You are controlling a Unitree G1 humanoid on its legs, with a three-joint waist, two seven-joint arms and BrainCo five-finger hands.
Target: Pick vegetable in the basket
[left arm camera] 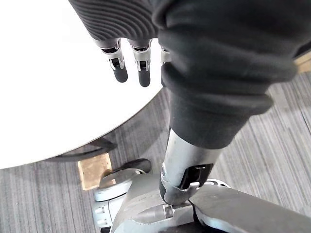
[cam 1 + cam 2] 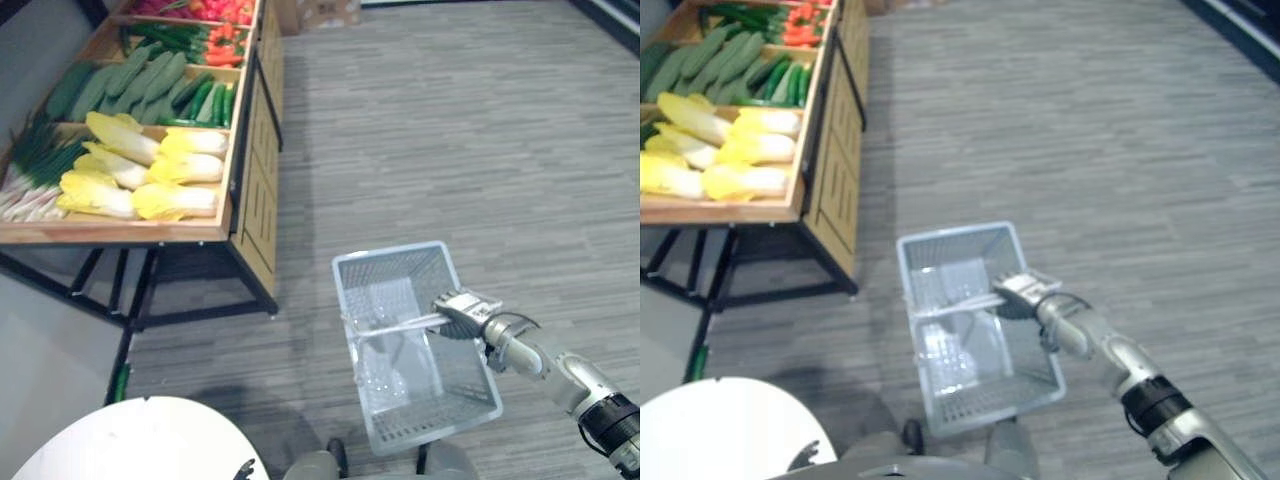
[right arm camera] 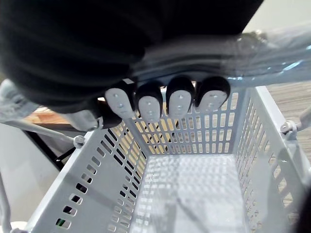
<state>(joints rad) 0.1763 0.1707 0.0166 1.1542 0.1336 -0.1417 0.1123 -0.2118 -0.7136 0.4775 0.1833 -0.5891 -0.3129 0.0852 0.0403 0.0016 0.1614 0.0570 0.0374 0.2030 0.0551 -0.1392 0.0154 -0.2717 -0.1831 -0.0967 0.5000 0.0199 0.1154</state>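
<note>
Wooden stand (image 2: 120, 232): napa cabbages (image 2: 150, 170), cucumbers (image 2: 140, 80), scallions (image 2: 40, 160).

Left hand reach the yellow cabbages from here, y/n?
Probably not yet. The left hand hangs low by the white round table, well short of the yellow cabbages on the wooden stand. Nothing blocks the way; stepping closer should help. Right hand grips the basket handle.

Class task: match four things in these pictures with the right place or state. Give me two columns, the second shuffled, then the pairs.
Things
1. basket
2. right hand
3. left hand
4. yellow leafy vegetables

Place or state
A. in a compartment of the wooden stand
B. open, at the white round table
C. curled round the handle
D. empty inside

Pairs: 1-D, 2-C, 3-B, 4-A
</note>
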